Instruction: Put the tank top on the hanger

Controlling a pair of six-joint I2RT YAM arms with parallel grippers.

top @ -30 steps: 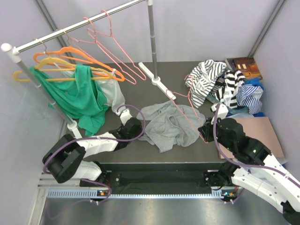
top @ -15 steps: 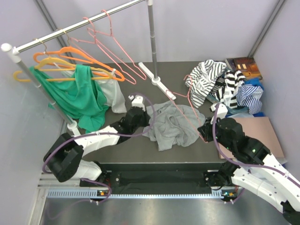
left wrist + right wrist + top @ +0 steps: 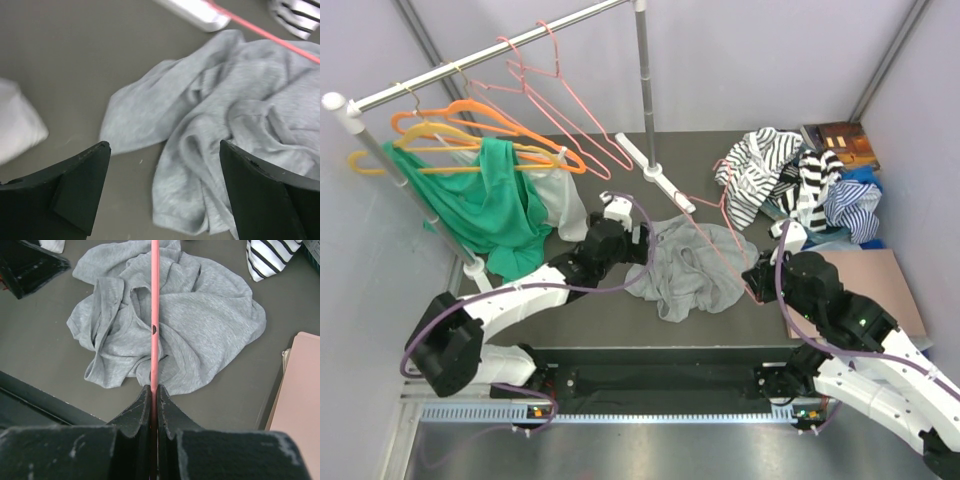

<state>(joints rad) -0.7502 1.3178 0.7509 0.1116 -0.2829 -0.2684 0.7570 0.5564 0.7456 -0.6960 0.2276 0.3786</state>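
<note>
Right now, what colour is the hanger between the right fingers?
Pink; the hanger shows best in the right wrist view.

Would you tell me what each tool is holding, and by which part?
The right tool is shut on the pink wire hanger, pinching a straight stretch of its wire. The left tool is open above the grey tank top, holding nothing.

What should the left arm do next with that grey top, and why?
Probably lower the left gripper onto the edge of the tank top and close on a fold. Its jaws stand open above the cloth, holding nothing, while the right gripper is shut on the hanger, whose wire stretches across the cloth.
</note>
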